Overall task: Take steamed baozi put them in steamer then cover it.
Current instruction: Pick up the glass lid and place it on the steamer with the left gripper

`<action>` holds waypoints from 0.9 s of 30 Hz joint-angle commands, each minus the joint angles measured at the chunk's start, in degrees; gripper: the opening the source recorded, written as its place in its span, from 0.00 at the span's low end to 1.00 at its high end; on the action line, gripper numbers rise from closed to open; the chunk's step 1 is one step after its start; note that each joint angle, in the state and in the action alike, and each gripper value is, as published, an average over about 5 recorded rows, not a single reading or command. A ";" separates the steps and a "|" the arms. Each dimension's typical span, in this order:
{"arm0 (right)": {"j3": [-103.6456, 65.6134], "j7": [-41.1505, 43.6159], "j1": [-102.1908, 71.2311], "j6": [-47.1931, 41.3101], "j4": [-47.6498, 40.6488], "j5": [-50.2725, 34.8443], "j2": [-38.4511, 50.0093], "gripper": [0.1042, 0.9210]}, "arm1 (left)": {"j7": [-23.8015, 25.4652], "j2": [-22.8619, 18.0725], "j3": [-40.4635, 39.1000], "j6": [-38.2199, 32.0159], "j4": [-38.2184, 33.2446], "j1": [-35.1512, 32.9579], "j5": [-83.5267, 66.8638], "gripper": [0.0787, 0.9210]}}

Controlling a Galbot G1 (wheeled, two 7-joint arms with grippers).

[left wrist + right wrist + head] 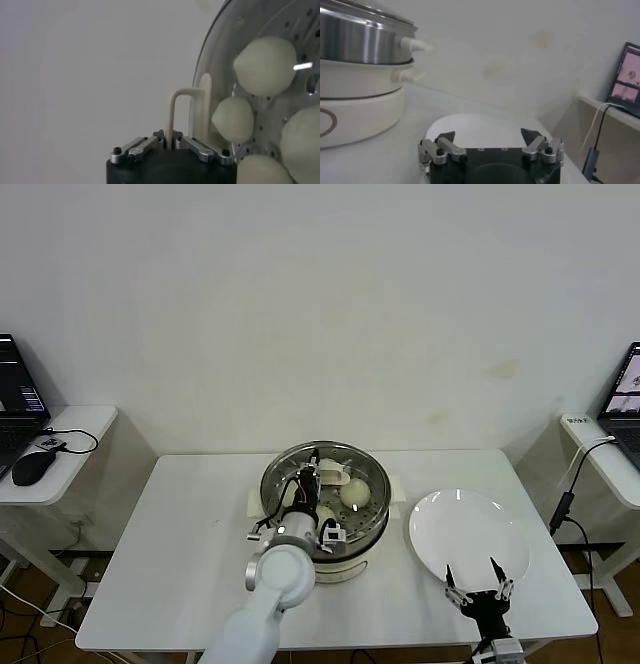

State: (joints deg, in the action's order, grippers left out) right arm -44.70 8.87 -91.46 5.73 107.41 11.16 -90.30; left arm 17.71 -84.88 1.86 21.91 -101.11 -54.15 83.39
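Note:
The steamer (352, 550) stands mid-table on its white base. The glass cover (372, 474) lies over its rim. My left gripper (309, 482) is above the cover's centre, shut on the cream handle (173, 111). Several cream-white baozi (353, 493) show through the glass on the perforated tray; the left wrist view shows them too (265, 65). My right gripper (479, 582) is open and empty, low at the front edge of the white plate (470, 529). In the right wrist view the right gripper (489, 135) faces the plate (485, 122), with the steamer (365, 45) beside it.
The white plate has nothing on it and lies right of the steamer. Side tables flank the main table: the left one (75, 424) carries a laptop and mouse (32, 467), the right one (610, 459) a laptop and cables. A wall rises behind.

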 commanded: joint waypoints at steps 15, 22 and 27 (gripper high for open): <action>0.52 0.25 -0.31 0.11 0.06 0.80 -0.08 0.88 | -0.70 -0.74 0.49 -0.37 -3.27 -2.36 -0.14 0.14; 0.65 0.25 -0.29 0.10 -0.12 1.05 -0.07 0.88 | -1.46 1.94 0.69 -0.58 -11.45 -7.93 -2.52 0.38; 0.53 0.32 -0.28 0.11 -0.31 0.95 0.03 0.88 | -3.19 6.28 2.70 -1.64 -19.35 -14.31 -7.77 0.54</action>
State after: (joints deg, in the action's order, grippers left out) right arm -44.09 9.12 -91.77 5.84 107.24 12.19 -90.33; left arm 16.11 -83.50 2.82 21.11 -108.15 -59.78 81.32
